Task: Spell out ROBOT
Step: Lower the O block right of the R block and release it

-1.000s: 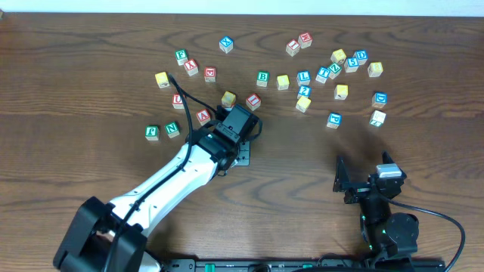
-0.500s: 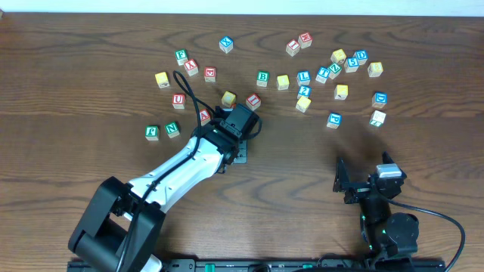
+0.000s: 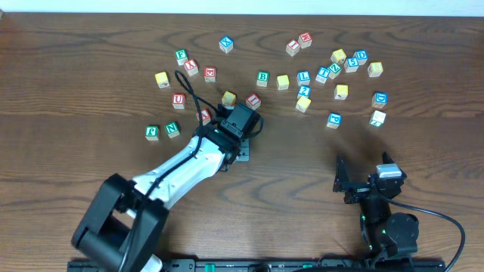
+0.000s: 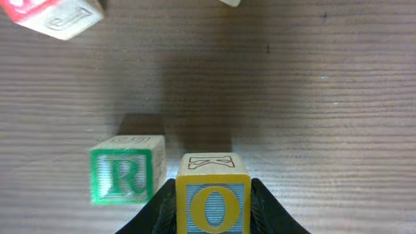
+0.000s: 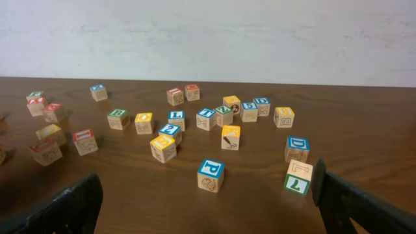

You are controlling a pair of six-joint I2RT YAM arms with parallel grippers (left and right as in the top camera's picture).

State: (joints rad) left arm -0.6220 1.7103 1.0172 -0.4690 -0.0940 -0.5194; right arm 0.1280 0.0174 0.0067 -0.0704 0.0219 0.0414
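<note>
In the left wrist view my left gripper is shut on a yellow block with a yellow O. It holds the O just right of a green R block standing on the wood, with a narrow gap between them. In the overhead view the left gripper is at mid-table and hides both blocks. A green B block lies further back. A green T block lies at the right and also shows in the right wrist view. My right gripper is open and empty near the front, as the right wrist view shows.
Several loose letter blocks are scattered across the far half of the table. A yellow block and a red block lie just beyond the left wrist. A blue P block lies in front of the right gripper.
The left arm has shifted slightly, its elbow swinging right, with the gripper staying near the same spot. The right arm has not moved.
</note>
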